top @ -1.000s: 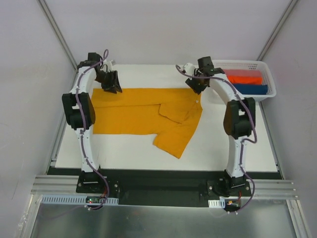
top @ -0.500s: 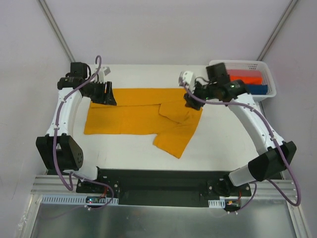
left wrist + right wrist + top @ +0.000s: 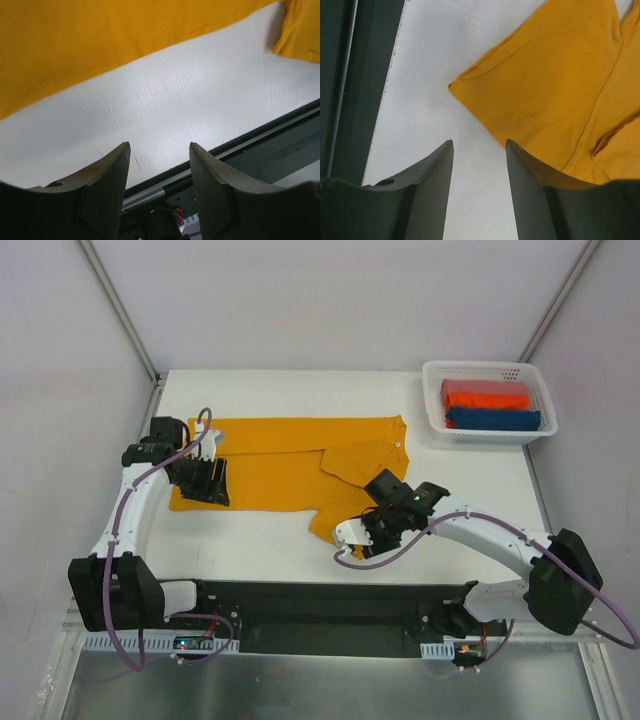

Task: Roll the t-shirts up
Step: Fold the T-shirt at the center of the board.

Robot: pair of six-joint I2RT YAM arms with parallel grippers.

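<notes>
Top external view, starting at the near edge of the white worktop (image 3: 450, 490), where I see both arm bases bolted to a dark rail (image 3: 320, 605). The right gripper (image 3: 372, 532) hangs low over the worktop close to that near edge, roughly at its middle, just beside the tip of the shirt's near sleeve. My right wrist view shows its two dark jaws standing apart with only bare white surface between them; the sleeve's corner lies just beyond the fingertips (image 3: 447, 150), not touched.

One mustard-yellow t-shirt (image 3: 280, 465) lies partly folded across the middle of the worktop, its length running left to right. The collar end points toward the right edge, and one short sleeve juts toward the near edge.

The left gripper (image 3: 210, 480) sits over the shirt's left end, toward the worktop's left edge, near the cloth's near corner. In my left wrist view its jaws are also apart and hold nothing: white worktop shows between them, and the shirt's hem crosses the picture well beyond the tips.

At the far right corner stands a white plastic basket (image 3: 485, 365). Inside lie a folded orange-red cloth (image 3: 485, 395) toward the far side and a folded blue cloth (image 3: 495, 420) nearer to me.
</notes>
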